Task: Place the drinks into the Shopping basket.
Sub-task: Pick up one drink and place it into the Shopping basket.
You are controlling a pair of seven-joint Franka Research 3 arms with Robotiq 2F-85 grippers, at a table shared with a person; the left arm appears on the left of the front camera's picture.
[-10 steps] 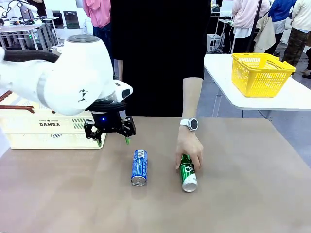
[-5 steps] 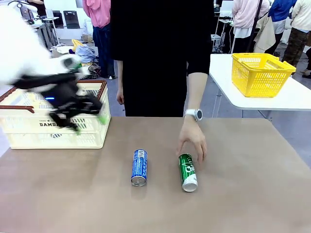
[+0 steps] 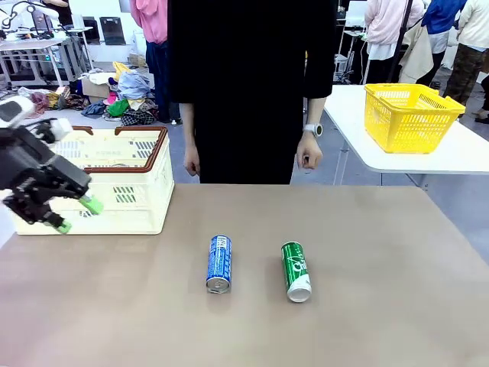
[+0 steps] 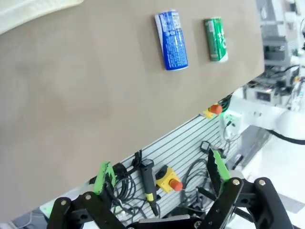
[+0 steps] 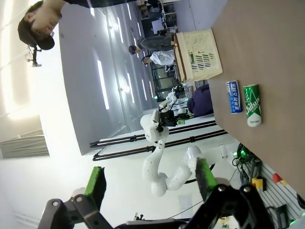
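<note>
Two drinks lie on their sides on the brown table: a blue can (image 3: 218,264) and, to its right, a green can (image 3: 296,271). The cream Shopping basket (image 3: 114,191) with brown rim stands at the table's far left. My left gripper (image 3: 76,215) hovers open and empty in front of the basket, well left of the cans. The left wrist view shows the blue can (image 4: 172,46) and green can (image 4: 216,39) far beyond my open left gripper (image 4: 160,169). My right gripper (image 5: 150,179) is open, far from the basket (image 5: 198,55), blue can (image 5: 233,97) and green can (image 5: 252,105).
A person in black stands at the far edge, one hand (image 3: 309,158) with a watch and the other hand (image 3: 192,162) hanging at the sides. A yellow mesh basket (image 3: 411,115) sits on a separate white table (image 3: 451,157) at the right.
My left arm has swung away from the cans to the left, ending in front of the cream basket. The person's hand let go of the green can and drew back to the side.
</note>
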